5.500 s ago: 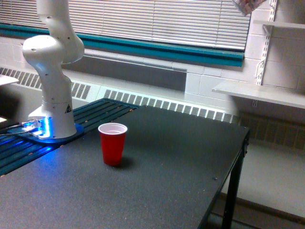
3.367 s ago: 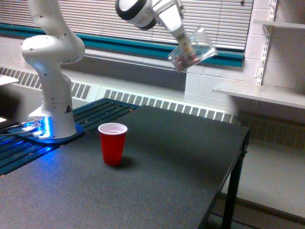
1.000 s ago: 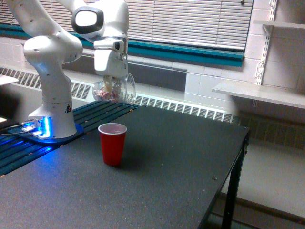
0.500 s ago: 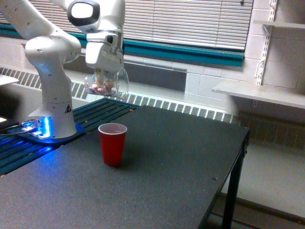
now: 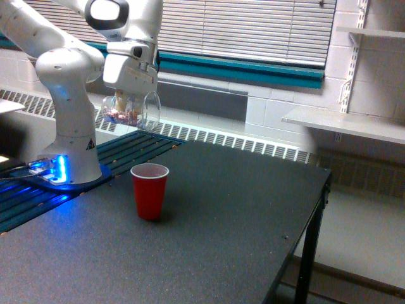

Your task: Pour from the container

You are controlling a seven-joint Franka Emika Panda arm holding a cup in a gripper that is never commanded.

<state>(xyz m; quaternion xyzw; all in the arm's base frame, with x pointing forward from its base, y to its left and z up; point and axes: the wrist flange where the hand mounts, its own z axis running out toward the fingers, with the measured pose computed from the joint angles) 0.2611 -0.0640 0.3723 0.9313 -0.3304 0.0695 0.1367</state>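
The container point(image 5: 130, 110) is a clear plastic cup lying roughly on its side in the air, with small pinkish-brown pieces gathered at its closed end toward the exterior view's left. My gripper point(image 5: 126, 96) reaches in level from the side and is shut on it. Its mouth faces the exterior view's right. A red plastic cup point(image 5: 149, 190) with a white inside stands upright on the dark table point(image 5: 209, 240), below the container and a little to the right of it. No pieces are visibly falling.
The arm's white base point(image 5: 73, 142) stands at the table's left, on a blue-lit plate. The table's right edge point(image 5: 319, 190) drops off to the floor. A radiator grille and window blinds run behind; white shelves point(image 5: 345, 123) hang at the right.
Over the last second the gripper and container have shifted left and slightly up, away from above the red cup. Several seconds ago the container was high at the upper right.
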